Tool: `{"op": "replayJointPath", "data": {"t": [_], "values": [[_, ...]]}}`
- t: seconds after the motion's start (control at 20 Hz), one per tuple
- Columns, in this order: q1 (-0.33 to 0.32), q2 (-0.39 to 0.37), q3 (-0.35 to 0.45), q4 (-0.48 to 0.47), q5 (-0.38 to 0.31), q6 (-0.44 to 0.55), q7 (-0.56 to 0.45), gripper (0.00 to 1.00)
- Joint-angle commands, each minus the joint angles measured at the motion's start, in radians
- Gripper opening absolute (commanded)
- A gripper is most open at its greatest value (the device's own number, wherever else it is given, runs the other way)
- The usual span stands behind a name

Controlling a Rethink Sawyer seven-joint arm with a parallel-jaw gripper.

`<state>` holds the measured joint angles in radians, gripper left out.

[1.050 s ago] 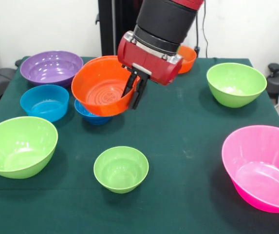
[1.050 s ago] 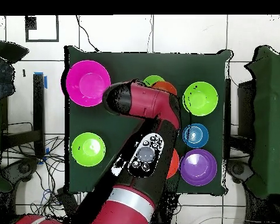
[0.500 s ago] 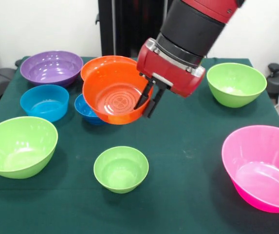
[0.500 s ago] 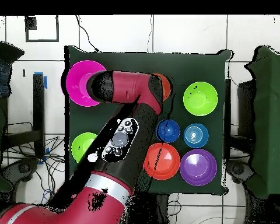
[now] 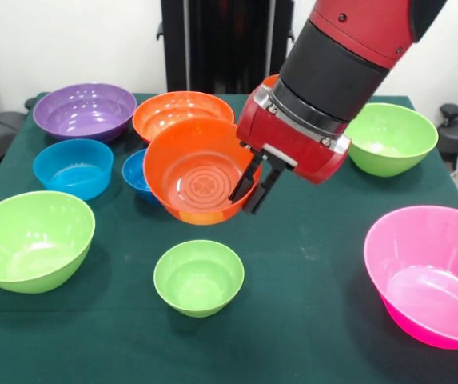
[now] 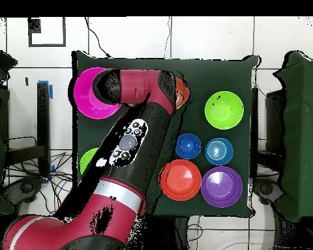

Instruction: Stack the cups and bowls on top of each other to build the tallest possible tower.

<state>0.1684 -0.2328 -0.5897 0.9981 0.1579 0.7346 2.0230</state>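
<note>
The hand (image 5: 251, 186) is pinching the right-hand rim of an orange bowl (image 5: 199, 182), one dark finger (image 5: 242, 179) reaching inside the wall and the other outside it, and is carrying the bowl clear of the worktop (image 5: 308, 264), tilted so its mouth is facing partly toward the front camera. The relation that matters for the coming move is this: the small lime green bowl (image 5: 199, 277) is sitting on the cloth directly below and a little nearer the front edge than the carried bowl, so the target is lying downward and slightly forward of the hand, not off to either side. If that small bowl is meant as the base, the orange one probably needs levelling before it is lowered, since it is hanging at a slant. No tower is standing yet; every other bowl is resting singly on the cloth (a second orange bowl (image 5: 182, 113), a purple bowl (image 5: 85, 110), a blue bowl (image 5: 73, 167) and a smaller blue one (image 5: 137, 176) at the back left, a large lime green bowl (image 5: 30, 239) at front left, another green bowl (image 5: 387, 137) at back right and a pink bowl (image 5: 428, 273) at front right). In the overhead view the arm (image 6: 130, 140) is covering the carried bowl almost entirely, so its offset from the target cannot be confirmed there.
</note>
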Motion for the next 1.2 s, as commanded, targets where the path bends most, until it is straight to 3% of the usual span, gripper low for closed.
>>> {"op": "replayJointPath", "data": {"t": [0.05,0.3,0.85,1.2], "values": [[-0.041,0.015,0.05,-0.042,0.0,0.072,0.135,0.0],[-0.078,-0.009,0.075,0.001,-0.019,0.013,0.079,0.0],[-0.088,-0.008,0.067,0.026,-0.037,-0.022,0.094,0.0],[-0.077,0.054,0.029,-0.061,-0.019,0.025,0.152,0.0]]}}
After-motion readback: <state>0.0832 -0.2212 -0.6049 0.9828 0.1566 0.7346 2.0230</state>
